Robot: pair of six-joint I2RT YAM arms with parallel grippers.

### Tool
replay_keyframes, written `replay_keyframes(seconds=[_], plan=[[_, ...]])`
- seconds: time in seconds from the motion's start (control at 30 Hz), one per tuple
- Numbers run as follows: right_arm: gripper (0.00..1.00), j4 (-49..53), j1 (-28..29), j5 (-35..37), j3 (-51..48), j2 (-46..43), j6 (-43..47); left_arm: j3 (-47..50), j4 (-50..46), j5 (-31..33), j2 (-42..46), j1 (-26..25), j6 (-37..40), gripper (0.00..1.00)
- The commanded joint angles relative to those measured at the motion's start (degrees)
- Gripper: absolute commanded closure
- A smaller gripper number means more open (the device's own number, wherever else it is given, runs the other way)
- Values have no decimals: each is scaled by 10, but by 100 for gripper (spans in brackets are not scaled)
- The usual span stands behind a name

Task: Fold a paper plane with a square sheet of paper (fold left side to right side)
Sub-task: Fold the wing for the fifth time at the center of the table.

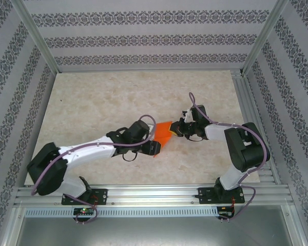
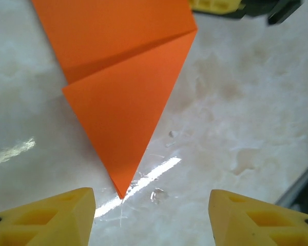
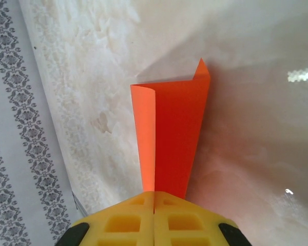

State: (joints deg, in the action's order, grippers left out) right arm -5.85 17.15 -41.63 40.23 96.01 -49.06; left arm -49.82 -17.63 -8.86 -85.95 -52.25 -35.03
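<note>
**Jaws: left apart and empty, right pinched on paper**

1. Left gripper (image 2: 151,210). The jaws stand well apart with nothing between them. Both yellow fingers (image 2: 51,218) are cut off by the lower edge of the wrist view, so their roots are unseen. They hover over the table (image 1: 118,97), just short of the paper's tip.

2. Right gripper (image 3: 154,197). The jaws are closed tight, pad against pad, on one edge of the paper. The nipped strip is hidden inside the fingers. In the left wrist view a sliver of this gripper's yellow shows at the top edge, cropped.

3. Paper (image 2: 123,102). Bright orange and folded, it lies near the table's middle, between the two grippers.
   - Left wrist view: a pointed triangular flap aims at the left gripper. A crease runs across above the flap, and the upper part runs off the frame.
   - Right wrist view: a narrow folded panel, one long edge curled over, with a small corner raised at the far end. Whether that end rests on the table cannot be told.
   - Top view: the left wrist covers part of the paper, and its full outline is hard to make out.

4. Table. Pale marbled surface with glare patches near the paper's tip.
</note>
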Motion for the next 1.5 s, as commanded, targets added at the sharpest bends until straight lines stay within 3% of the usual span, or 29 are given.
replay_keyframes(seconds=[0.0, 0.43, 1.07, 1.23, 1.47], plan=[[94, 3, 1, 14, -2, 2, -8, -48, 7, 52, -40, -20, 36, 38], [93, 18, 4, 13, 1, 2, 3, -134, -57, 140, -161, -44, 73, 38], [93, 40, 9, 22, 9, 13, 18, -157, -86, 180, -188, -66, 70, 47], [93, 40, 10, 22, 7, 12, 18, -161, -89, 183, -199, -70, 67, 59], [92, 54, 10, 21, 10, 9, 29, -165, -102, 200, -215, -69, 53, 61]])
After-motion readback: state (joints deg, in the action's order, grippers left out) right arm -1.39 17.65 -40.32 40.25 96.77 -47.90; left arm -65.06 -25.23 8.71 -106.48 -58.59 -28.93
